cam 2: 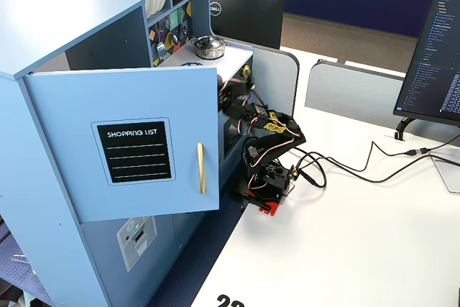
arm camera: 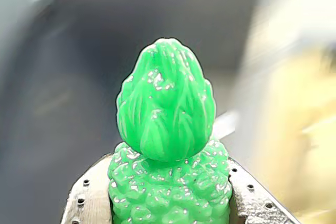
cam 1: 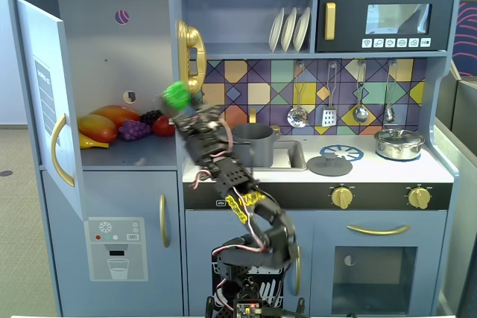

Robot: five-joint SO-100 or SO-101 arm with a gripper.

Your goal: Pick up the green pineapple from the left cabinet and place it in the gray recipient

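My gripper (cam 1: 181, 106) is shut on the green pineapple (cam 1: 176, 94) and holds it in the air at the right edge of the left cabinet's (cam 1: 112, 50) opening, above the shelf. In the wrist view the bumpy green pineapple (arm camera: 167, 145) fills the middle, leafy top pointing up, clamped between both fingers (arm camera: 86, 198) of the gripper (arm camera: 169, 195). The gray recipient (cam 1: 253, 144) stands in the sink, to the right of the gripper. In the side fixed view the open cabinet door (cam 2: 136, 141) hides the gripper and the pineapple.
Orange and yellow fruit (cam 1: 100, 126), purple grapes (cam 1: 134, 130) and a red fruit (cam 1: 163, 126) lie on the cabinet shelf. A gold phone (cam 1: 190, 57) hangs just right of the pineapple. A flat gray lid (cam 1: 329, 163) and a shiny pot (cam 1: 399, 144) sit on the counter.
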